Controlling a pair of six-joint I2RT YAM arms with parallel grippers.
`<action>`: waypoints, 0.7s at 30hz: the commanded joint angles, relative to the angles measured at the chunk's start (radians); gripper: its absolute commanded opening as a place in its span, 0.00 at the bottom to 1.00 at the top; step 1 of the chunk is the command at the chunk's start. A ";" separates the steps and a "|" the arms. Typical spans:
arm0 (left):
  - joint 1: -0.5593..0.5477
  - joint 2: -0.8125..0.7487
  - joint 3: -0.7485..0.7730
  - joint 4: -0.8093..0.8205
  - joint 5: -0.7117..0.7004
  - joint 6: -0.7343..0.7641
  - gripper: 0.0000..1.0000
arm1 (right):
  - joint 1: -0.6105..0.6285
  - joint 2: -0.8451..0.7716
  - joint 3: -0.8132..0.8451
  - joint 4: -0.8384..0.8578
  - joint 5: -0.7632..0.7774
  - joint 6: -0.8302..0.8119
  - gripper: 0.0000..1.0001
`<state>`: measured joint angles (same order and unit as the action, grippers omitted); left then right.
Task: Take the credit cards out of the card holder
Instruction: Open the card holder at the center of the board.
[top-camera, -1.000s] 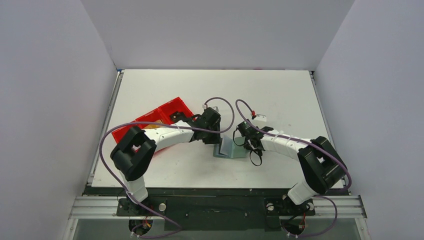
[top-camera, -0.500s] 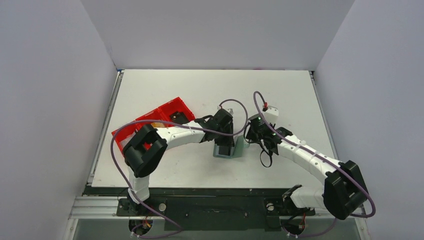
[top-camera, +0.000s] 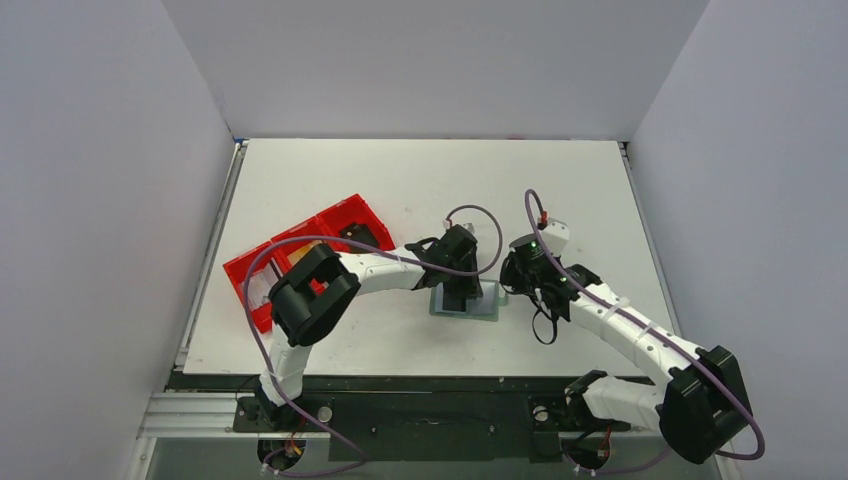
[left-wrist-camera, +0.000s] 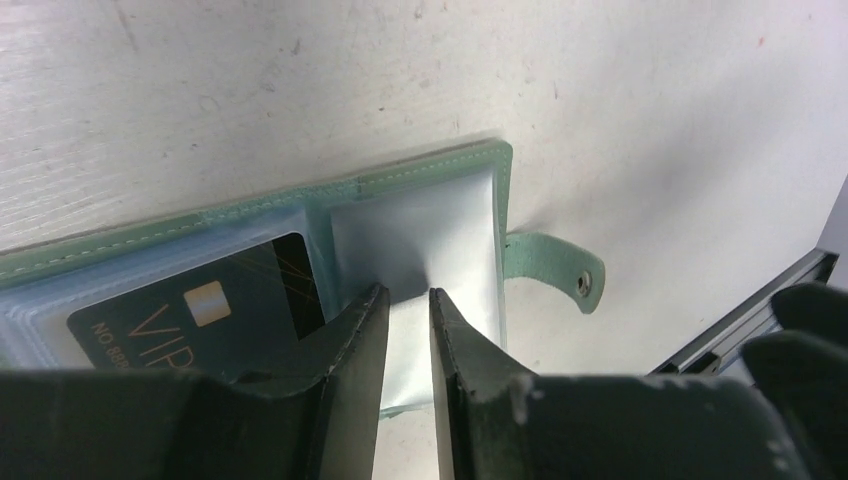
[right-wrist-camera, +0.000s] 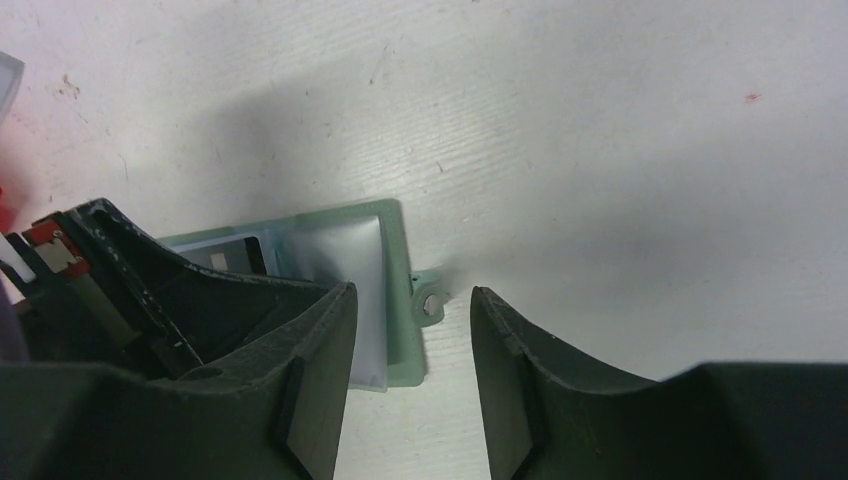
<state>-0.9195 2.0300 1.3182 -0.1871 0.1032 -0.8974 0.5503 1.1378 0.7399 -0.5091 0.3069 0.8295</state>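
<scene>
While white walls (top-camera: 100, 200) box scuffed table (top-camera: 400, 180), left claw (left-wrist-camera: 407, 295) barely gapes, right claw (right-wrist-camera: 412, 290) wider, both empty.

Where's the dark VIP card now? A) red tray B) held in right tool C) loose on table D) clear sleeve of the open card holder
D: the left wrist view shows the dark card tucked inside the open card holder, beside the left tool.

Counted on one tabletop (top-camera: 560, 180): one grey-green card holder (left-wrist-camera: 420, 225), lying open, one snap tab (left-wrist-camera: 548, 268); one dark card (left-wrist-camera: 230, 290) seen in its sleeves; one red tray (top-camera: 350, 205), three compartments; two tools, left tool (left-wrist-camera: 405, 293) and right tool (right-wrist-camera: 412, 292).
</scene>
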 joint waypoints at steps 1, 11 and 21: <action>-0.003 0.008 -0.018 0.027 -0.087 -0.093 0.19 | -0.004 0.048 -0.008 0.089 -0.073 -0.013 0.41; -0.007 -0.085 -0.103 0.018 -0.199 -0.148 0.18 | -0.016 0.166 0.018 0.205 -0.195 -0.038 0.36; -0.011 -0.149 -0.067 -0.005 -0.187 -0.047 0.24 | -0.043 0.128 0.039 0.184 -0.283 -0.033 0.31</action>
<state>-0.9298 1.9598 1.2274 -0.1650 -0.0555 -1.0111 0.5159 1.3090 0.7334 -0.3450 0.0654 0.7998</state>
